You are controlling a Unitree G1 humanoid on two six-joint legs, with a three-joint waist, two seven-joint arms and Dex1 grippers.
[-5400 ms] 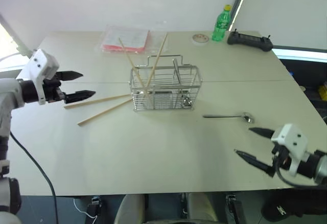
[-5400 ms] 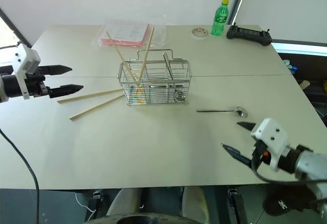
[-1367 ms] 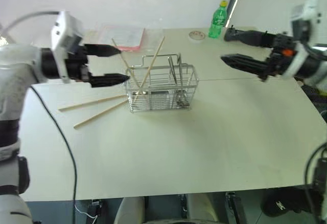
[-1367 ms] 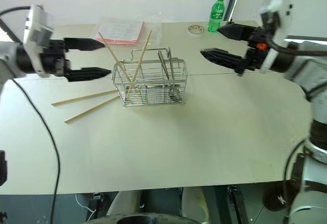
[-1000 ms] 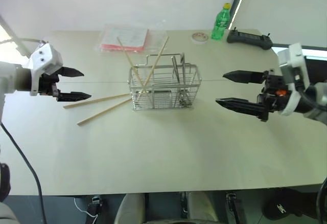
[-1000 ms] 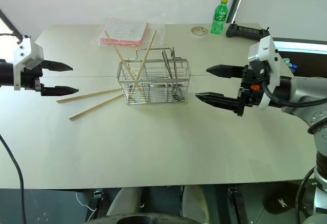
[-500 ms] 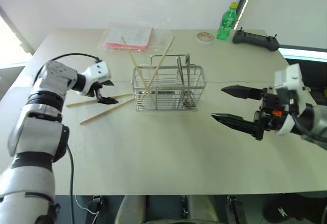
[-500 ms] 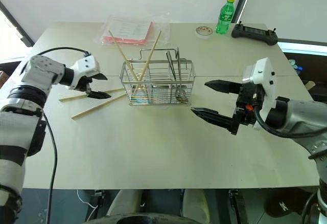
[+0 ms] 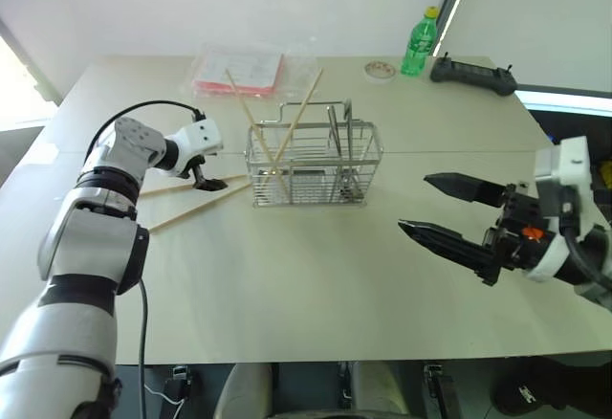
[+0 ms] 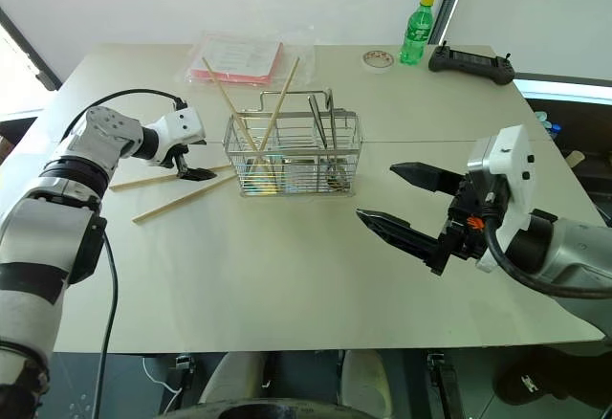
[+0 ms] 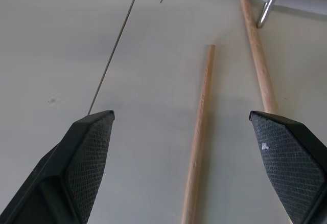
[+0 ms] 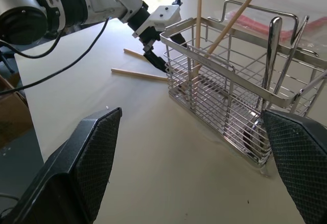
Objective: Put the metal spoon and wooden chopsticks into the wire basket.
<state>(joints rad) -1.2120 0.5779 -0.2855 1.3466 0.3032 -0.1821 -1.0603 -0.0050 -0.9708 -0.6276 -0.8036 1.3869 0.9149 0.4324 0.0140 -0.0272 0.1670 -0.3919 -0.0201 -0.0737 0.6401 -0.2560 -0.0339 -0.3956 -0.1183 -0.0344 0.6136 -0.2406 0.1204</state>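
Left end effector (image 11: pixel 184 147) hangs with jaws apart, straddling one loose wooden chopstick (image 11: pixel 198 142) on the worktop (image 9: pixel 306 285) — probably lined up to pinch it; right end effector (image 10: pixel 397 199) gapes empty beside the wire basket (image 10: pixel 292 156).

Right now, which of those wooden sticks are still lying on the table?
The two chopsticks lying flat left of the wire basket, beneath the left fingers. The other two stand crossed inside the basket, leaning upright.

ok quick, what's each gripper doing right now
Left gripper: open, empty, over the loose wooden chopsticks.
Right gripper: open, empty.
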